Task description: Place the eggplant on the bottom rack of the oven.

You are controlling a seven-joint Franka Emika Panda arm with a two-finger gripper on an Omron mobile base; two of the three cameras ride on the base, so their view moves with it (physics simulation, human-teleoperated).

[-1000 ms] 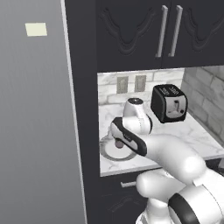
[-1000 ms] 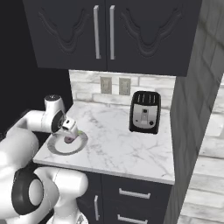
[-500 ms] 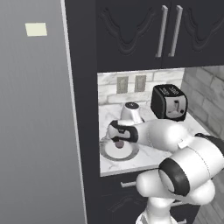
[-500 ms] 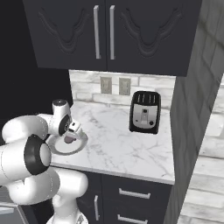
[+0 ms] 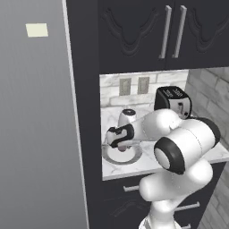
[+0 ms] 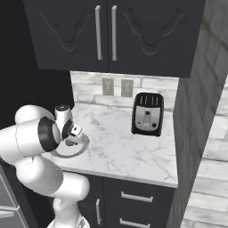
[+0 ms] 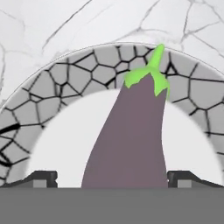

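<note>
The eggplant [image 7: 131,131], dark purple-grey with a bright green stem tip, lies on a round grey plate [image 7: 78,78] with a cracked-stone rim. My gripper [image 7: 112,177] hangs straight over it, open, one finger tip on each side of the eggplant's thick end. The right tip is at its edge and the left tip stands a little apart. In the left base view the gripper [image 5: 114,137] sits just above the plate [image 5: 121,155] at the counter's left end. From the right base it is the gripper [image 6: 74,133] over the plate [image 6: 84,143]. The oven and its racks are out of view.
A black toaster [image 5: 172,102] [image 6: 148,114] stands at the back of the white marble counter [image 6: 120,147]. Dark wall cabinets [image 6: 107,35] hang above, and drawers [image 6: 136,196] are below. A tall grey panel [image 5: 36,134] and a dark side wall [image 5: 85,134] stand left of the counter.
The hand has stayed over the plate while the arm's elbow and upper links have swung up and round into the foreground. The eggplant and plate have not moved.
</note>
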